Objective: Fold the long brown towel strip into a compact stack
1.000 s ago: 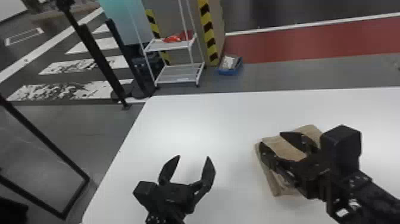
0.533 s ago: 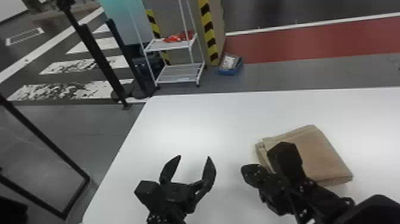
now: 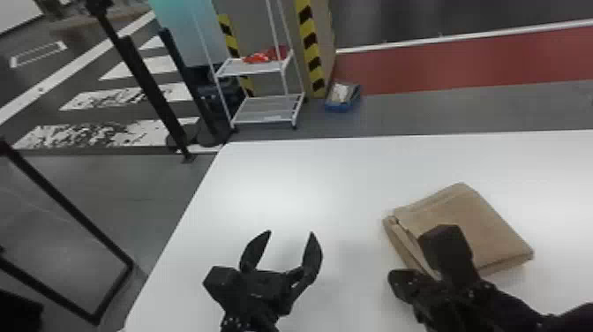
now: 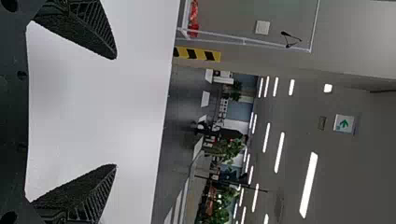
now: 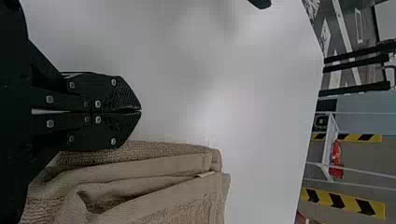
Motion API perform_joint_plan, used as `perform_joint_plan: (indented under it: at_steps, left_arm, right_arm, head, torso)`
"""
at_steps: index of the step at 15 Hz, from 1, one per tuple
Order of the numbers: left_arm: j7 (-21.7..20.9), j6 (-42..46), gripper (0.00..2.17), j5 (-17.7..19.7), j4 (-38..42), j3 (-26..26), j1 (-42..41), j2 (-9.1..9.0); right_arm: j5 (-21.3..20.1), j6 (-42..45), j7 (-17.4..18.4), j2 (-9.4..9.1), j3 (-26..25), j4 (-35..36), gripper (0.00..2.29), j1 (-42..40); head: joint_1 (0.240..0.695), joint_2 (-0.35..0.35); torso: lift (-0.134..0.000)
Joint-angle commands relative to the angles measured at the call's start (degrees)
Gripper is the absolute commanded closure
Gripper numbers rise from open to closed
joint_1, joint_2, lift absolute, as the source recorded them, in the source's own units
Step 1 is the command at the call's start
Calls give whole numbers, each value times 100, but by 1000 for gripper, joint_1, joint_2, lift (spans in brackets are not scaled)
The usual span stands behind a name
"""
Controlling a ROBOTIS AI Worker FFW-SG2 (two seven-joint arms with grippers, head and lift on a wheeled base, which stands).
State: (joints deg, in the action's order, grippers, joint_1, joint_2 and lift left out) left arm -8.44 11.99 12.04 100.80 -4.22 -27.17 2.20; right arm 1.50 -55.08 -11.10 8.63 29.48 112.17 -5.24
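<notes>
In the head view the brown towel (image 3: 467, 229) lies as a folded, layered pad on the right part of the white table. My right gripper (image 3: 396, 282) is at the pad's near left edge, partly in front of it. Seen from the right wrist, the gripper (image 5: 141, 110) has its fingers pressed together with nothing between them, beside the layered edge of the towel (image 5: 154, 186). My left gripper (image 3: 291, 234) is parked left of the towel over the table; in the left wrist view that gripper (image 4: 116, 112) stands wide apart around nothing.
The white table (image 3: 309, 176) has its left edge beyond my left gripper. Behind it on the floor are a white shelf cart (image 3: 264, 110), a blue box (image 3: 342, 97) and black posts (image 3: 145, 88).
My right gripper has moved left and toward the near side, off the top of the towel, and its fingers have come together. The left gripper stays where it was.
</notes>
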Motion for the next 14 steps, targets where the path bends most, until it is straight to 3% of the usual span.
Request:
perform_joint_plan:
  at_steps: [1,9,14]
  left_arm:
    - [0,1,39,0,-17,18,10,0]
    - [0,1,39,9,-61,18,36,35]
    - [0,1,39,9,-105,35,89,35]
  right_arm:
    - [-115,-113,20,7,-356,332,1717,-267]
    - [-132,-324,-85,43,-1815,868,1717,-829]
    - [26,-271,-200,43,-2579,1079,1717,-1023]
  head:
    - [695,350]
    - [695,236]
    - [695,117]
  torso:
    - [-121]
    - [-121]
    - [-121]
